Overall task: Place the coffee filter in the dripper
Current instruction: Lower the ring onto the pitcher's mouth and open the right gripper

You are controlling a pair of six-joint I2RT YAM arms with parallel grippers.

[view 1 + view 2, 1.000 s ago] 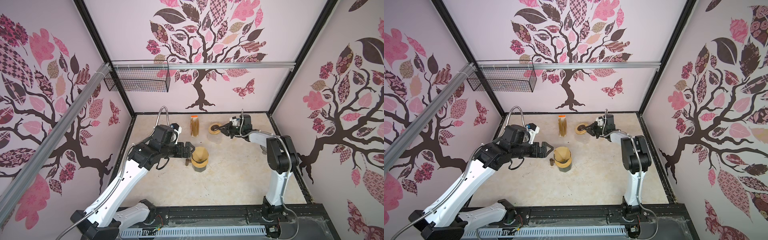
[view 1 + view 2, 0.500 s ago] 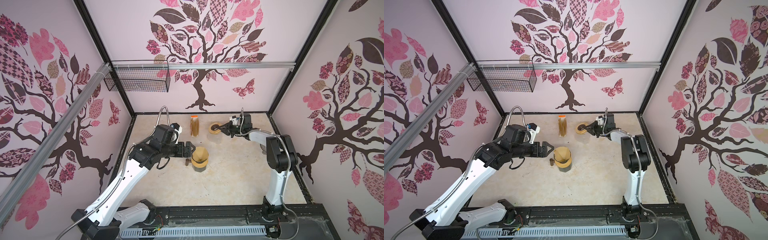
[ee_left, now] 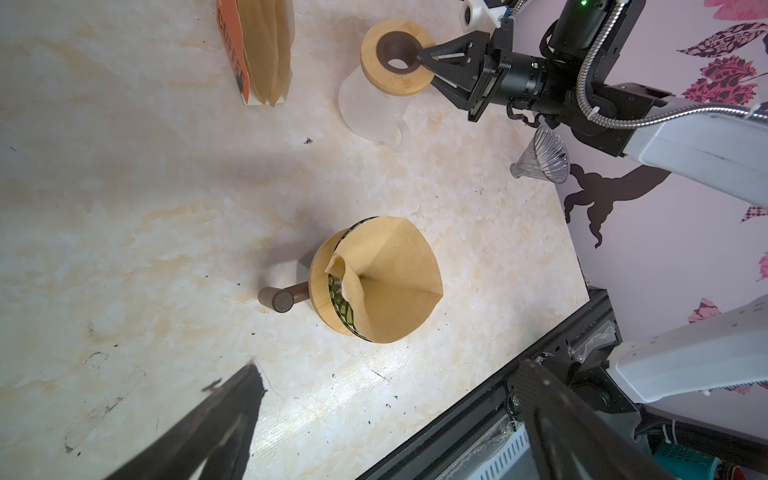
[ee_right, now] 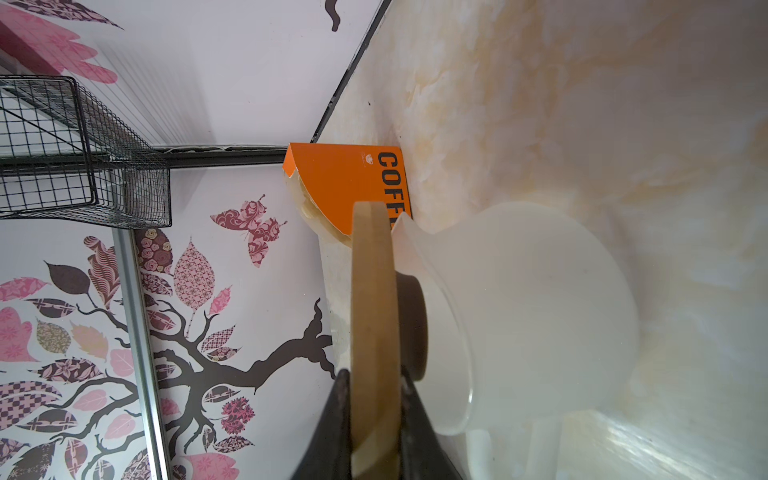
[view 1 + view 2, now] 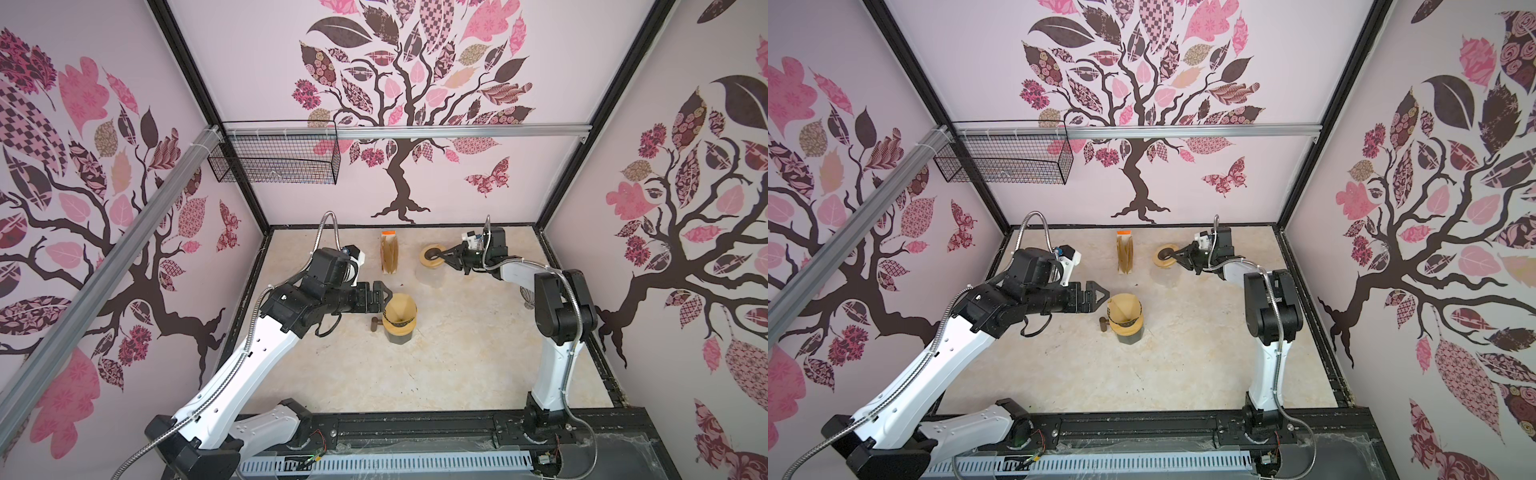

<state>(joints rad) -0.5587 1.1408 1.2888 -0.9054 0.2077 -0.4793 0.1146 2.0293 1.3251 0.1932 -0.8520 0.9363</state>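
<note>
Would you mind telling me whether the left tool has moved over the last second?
No. The left tool stands just as close to the dripper and its coffee filter as it did then, open.

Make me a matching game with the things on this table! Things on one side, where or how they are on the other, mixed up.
1 coffee filter
2 wooden ring
3 orange box
4 left gripper

A open, empty
B stands near the back wall
C pinched by the right gripper
D in the dripper

Pairs: 1-D, 2-C, 3-B, 4-A
</note>
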